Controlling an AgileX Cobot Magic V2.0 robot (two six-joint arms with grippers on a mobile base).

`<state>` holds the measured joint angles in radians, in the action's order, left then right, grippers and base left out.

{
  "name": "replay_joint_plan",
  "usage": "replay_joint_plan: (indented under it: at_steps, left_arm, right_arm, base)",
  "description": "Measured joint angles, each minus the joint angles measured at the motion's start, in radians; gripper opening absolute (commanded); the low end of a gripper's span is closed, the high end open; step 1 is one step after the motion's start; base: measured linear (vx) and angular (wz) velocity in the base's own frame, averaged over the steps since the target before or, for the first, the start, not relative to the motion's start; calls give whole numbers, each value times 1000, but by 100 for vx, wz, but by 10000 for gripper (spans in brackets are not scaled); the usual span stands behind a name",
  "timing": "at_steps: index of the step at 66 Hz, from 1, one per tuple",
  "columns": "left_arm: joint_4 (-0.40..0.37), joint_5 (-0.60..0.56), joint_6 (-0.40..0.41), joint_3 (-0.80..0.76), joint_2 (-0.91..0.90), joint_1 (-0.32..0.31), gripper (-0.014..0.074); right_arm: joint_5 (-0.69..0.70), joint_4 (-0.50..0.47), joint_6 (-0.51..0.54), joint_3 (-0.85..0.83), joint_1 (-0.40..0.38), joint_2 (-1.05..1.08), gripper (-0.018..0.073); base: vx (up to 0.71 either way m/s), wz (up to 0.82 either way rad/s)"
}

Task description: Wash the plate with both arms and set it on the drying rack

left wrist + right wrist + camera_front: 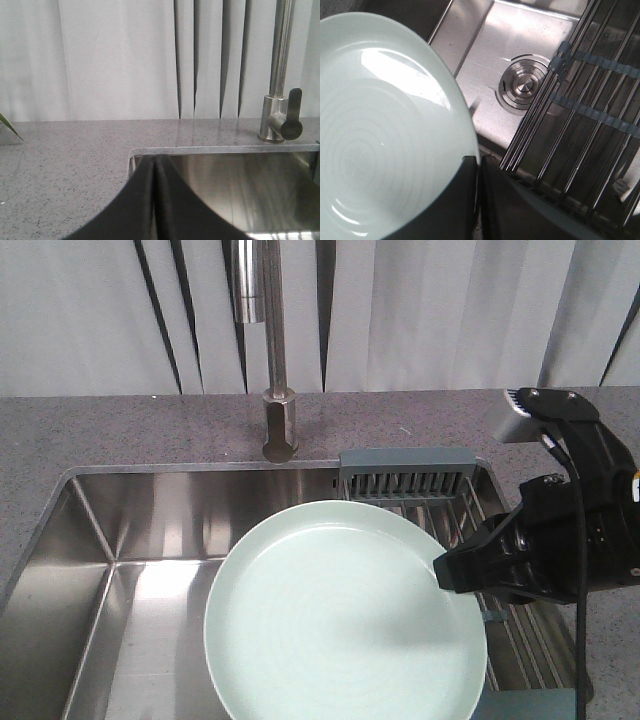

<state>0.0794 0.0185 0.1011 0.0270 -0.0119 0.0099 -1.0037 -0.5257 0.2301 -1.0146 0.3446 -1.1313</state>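
Left gripper (154, 165) is seen pinched fully together, with the sink (225, 180) corner sitting at its 12 o'clock. Over the basin, the plate (340, 625) is held pretty much face-up, clamped at its 3 o'clock rim by the right gripper (450, 575). At the plate's 1 o'clock, the drying rack (405, 482) is laid across the sink's right end.

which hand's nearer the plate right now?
Right. The right hand grips the plate at its rim; the left hand sits at a corner of the sink, plate out of view.
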Motion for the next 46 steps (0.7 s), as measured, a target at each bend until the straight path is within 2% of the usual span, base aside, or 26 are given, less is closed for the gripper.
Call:
replay_joint_plan:
  at_steps: [36, 46]
  left_arm:
    - [0, 0, 0, 0, 0, 0, -6]
    - [0, -30, 1, -5, 0, 0, -6]
  right_arm:
    - [0, 0, 0, 0, 0, 0, -8]
    - [0, 0, 0, 0, 0, 0, -8]
  base:
    - [0, 0]
    - [0, 0]
